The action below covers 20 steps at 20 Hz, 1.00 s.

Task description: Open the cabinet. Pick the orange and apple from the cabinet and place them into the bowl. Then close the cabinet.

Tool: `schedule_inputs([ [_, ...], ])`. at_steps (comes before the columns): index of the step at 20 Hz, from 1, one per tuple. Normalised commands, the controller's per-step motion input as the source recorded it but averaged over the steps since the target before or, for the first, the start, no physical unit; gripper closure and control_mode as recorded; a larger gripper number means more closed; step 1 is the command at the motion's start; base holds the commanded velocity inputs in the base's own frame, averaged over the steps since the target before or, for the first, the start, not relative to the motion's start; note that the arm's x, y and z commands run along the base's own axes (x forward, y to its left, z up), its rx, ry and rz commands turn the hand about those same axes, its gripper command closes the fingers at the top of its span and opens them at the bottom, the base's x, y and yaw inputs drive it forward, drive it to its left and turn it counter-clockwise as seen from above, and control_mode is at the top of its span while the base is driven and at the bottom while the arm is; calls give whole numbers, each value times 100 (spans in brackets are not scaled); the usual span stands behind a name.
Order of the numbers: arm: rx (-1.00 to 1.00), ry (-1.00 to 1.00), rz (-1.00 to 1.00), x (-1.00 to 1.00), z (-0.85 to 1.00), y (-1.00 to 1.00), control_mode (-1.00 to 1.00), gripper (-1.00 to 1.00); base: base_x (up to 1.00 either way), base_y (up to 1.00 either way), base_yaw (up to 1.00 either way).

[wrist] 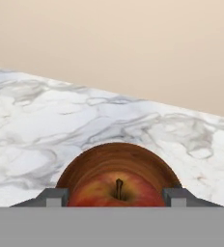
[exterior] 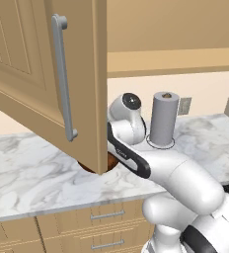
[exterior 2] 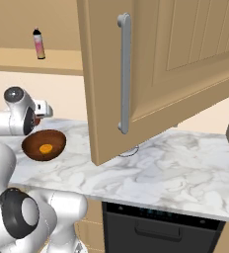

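The gripper (wrist: pixel 118 197) holds the apple (wrist: pixel 115 189) between its fingers (wrist: pixel 54 197), just above the bowl (exterior 2: pixel 44 145), where the orange (exterior 2: pixel 46 148) already lies. Beyond, the cabinet (exterior 2: pixel 151 74) door hangs open over the counter (exterior 2: pixel 175 168); no writing is legible on the bottle (exterior 2: pixel 38 43) on the shelf.

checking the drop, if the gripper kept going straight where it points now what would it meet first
Probably the round dark reddish-brown wooden bowl: the small red apple sits between the gripper's fingers, with the bowl directly beyond it. Depth is hard to judge; the white marble counter lies farther on.
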Motion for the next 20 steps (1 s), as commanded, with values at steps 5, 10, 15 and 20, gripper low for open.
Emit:
schedule_inputs([
  [5,0,5,0,14,-52,11,-100,100,0,0,0],
  [10,0,3,0,23,-43,4,-100,100,0,0,0],
  [15,0,1,0,24,-43,1,-100,100,0,0,0],
  [20,0,1,0,22,-43,1,-100,100,0,0,0],
])
